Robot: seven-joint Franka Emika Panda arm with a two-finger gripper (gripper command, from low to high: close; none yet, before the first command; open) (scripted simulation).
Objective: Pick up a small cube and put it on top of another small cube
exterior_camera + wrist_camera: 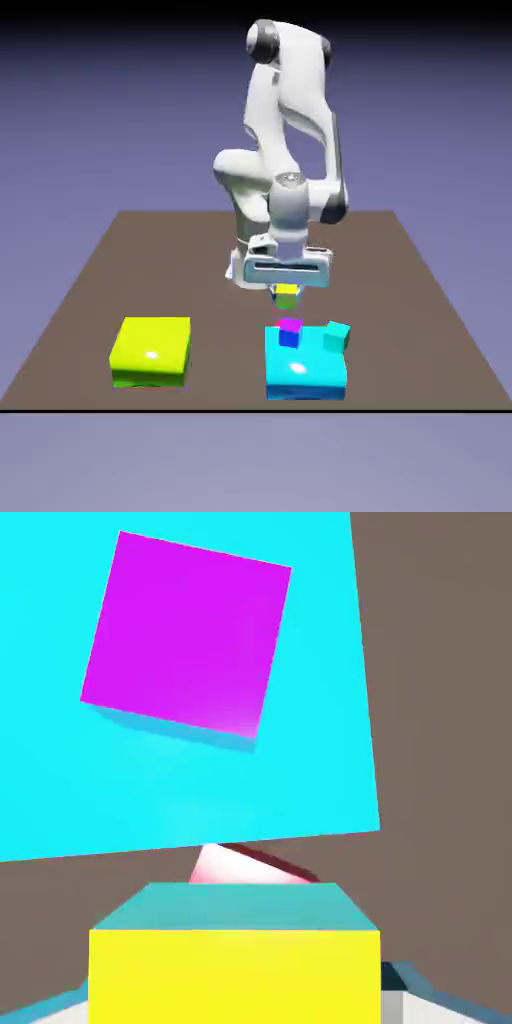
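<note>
In the exterior view my gripper (287, 291) is shut on the small yellow cube (287, 297) and holds it in the air. It hangs just above and behind the other small cube (290, 331), which has a magenta top and a dark blue side and rests on the cyan slab (305, 372). In the hand view the yellow cube (235, 977) fills the bottom edge between my grey fingertips (425, 1000). The magenta cube top (187, 637) lies further up on the cyan slab (320, 732), apart from the yellow cube.
A tiny teal cube (337, 336) sits at the cyan slab's far right corner, close to the magenta cube. A wide flat yellow-green slab (151, 350) lies at the exterior view's left. Brown table (440, 712) shows beside the cyan slab.
</note>
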